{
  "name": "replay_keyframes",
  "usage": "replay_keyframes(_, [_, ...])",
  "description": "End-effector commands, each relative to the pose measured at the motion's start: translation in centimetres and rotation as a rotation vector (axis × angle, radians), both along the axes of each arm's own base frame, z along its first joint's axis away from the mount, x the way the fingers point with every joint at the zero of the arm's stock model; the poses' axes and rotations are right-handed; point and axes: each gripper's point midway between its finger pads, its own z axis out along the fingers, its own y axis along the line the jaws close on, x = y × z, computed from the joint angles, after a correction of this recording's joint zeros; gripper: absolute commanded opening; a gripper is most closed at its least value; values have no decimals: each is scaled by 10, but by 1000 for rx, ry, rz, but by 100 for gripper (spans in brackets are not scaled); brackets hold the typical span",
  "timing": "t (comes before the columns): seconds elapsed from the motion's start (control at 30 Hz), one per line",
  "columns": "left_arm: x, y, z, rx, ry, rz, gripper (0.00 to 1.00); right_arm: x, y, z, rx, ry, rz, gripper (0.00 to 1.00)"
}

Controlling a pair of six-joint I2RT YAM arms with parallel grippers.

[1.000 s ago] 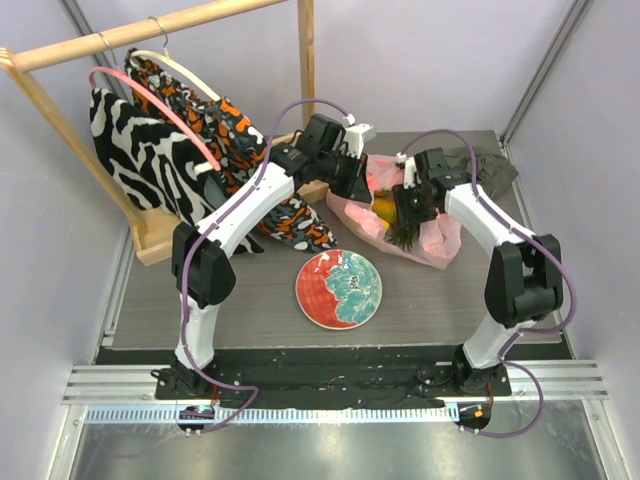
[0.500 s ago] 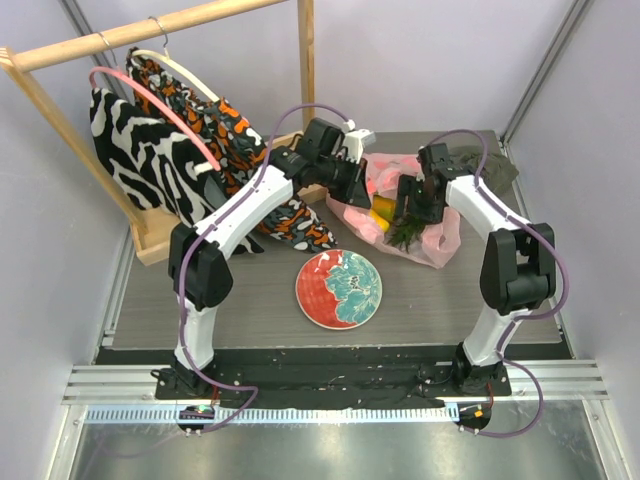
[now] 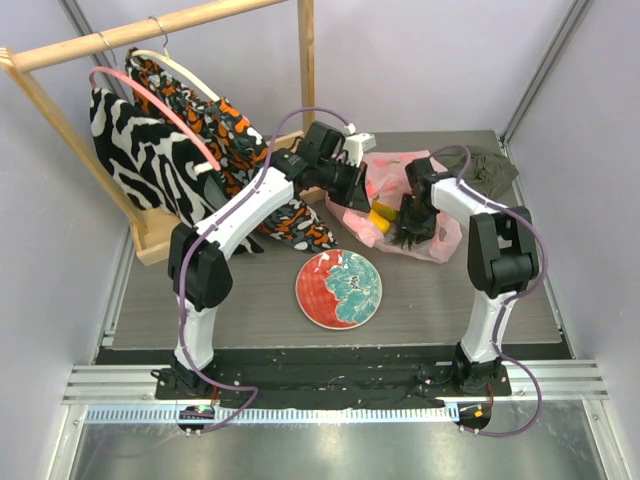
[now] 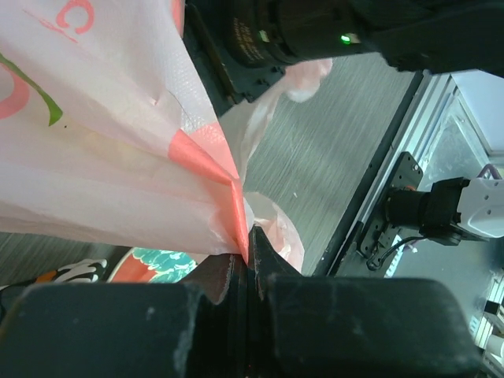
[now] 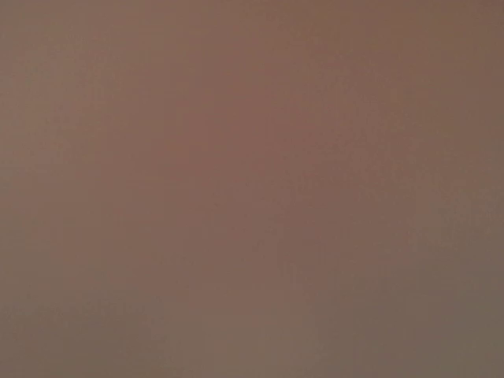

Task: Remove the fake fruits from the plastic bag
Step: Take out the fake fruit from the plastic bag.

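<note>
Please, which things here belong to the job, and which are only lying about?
For the job: plastic bag; fake fruits inside it; left hand, pinching the bag; right hand, in the bag's mouth.
Only lying about: patterned plate; olive cloth; clothes on the wooden rack.
</note>
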Motion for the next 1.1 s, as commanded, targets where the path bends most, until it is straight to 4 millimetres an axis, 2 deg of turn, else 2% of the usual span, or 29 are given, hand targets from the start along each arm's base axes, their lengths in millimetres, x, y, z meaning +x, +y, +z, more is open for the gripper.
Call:
replay_keyframes(0.0, [-6,2,29,-49,-56,-11,0,27,-21,-8,-89,-38,-24,35])
replay_keyframes(0.03, [-5,3,26,-43,-59,-9,0,31,-20,-6,-82,-47,3,29])
replay_keyframes(0.07, [-5,4,25,-36,-62,-9,0,40,-17,6,-60,-82,28,15])
replay_keyframes(0.17, [0,5,19,-7,-85,-4,0,44,1,37,40,-130,157,8])
replay_keyframes(0.2, [5,7,19,4,-105,4,0,36,9,54,84,-145,223,5])
replay_keyframes(0.23, [9,7,21,8,-123,10,0,31,12,65,104,-159,254,5])
replay_keyframes(0.27, [12,6,18,20,-128,14,0,17,13,69,116,-128,283,4])
replay_keyframes(0.3, [15,6,18,24,-138,18,0,7,20,84,157,-143,333,3])
replay_keyframes(0.37, [24,4,19,33,-166,26,0,-17,22,86,188,-108,369,2])
replay_keyframes(0.4, [26,5,18,39,-169,32,0,-26,23,99,200,-133,388,1])
replay_keyframes(0.5, [40,3,19,53,-216,52,0,-61,33,97,285,-86,459,1])
replay_keyframes(0.53, [44,3,18,63,-233,53,0,-73,44,106,358,-100,530,1])
replay_keyframes(0.57, [50,5,16,83,-251,69,0,-89,46,103,389,-65,562,1])
replay_keyframes(0.67, [66,6,13,117,-300,102,0,-119,52,105,464,-36,662,1])
replay_keyframes(0.83, [88,7,11,158,-373,141,0,-154,55,108,526,5,833,2])
replay_keyframes(0.9, [95,9,16,167,-409,153,0,-171,54,108,510,40,983,3])
replay_keyframes(0.93, [98,8,28,148,-433,158,0,-175,53,110,508,48,1031,3])
replay_keyframes(0.97, [99,9,35,138,-449,160,0,-186,50,110,526,102,1068,3])
replay_keyframes(1.03, [100,12,52,124,-490,165,0,-190,45,110,520,98,1199,4])
replay_keyframes(1.07, [99,13,55,125,-497,168,0,-199,40,110,522,138,1234,4])
